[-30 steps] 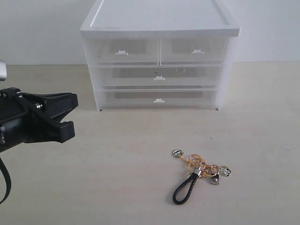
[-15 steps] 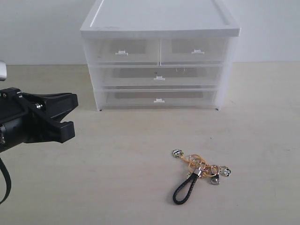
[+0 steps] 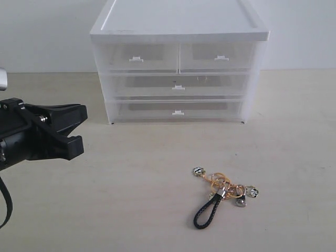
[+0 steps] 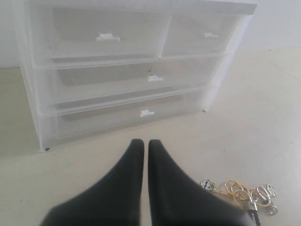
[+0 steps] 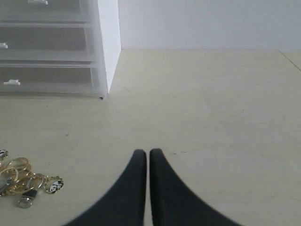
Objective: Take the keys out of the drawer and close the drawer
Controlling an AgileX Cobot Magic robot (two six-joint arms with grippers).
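Note:
The keys (image 3: pixel 226 191), gold rings with a black braided strap and small round charms, lie on the table in front of the white unit, right of its middle. They also show beside each gripper, keys (image 4: pixel 237 190) and keys (image 5: pixel 23 181). The drawer (image 3: pixel 178 84), the upper full-width one, sits pushed in flush; it is also seen as drawer (image 4: pixel 141 80) and drawer (image 5: pixel 47 44). My left gripper (image 3: pixel 83 128) hovers at the left, away from both, its jaws together and empty in the left wrist view (image 4: pixel 142 142). My right gripper (image 5: pixel 148 153) is shut and empty over bare table.
The white drawer unit (image 3: pixel 178 31) stands at the back against a pale wall. Two half-width drawers (image 3: pixel 139 56) sit on top and a like full-width drawer (image 3: pixel 178 109) at the bottom, all pushed in. The beige table (image 3: pixel 131 178) spreads in front.

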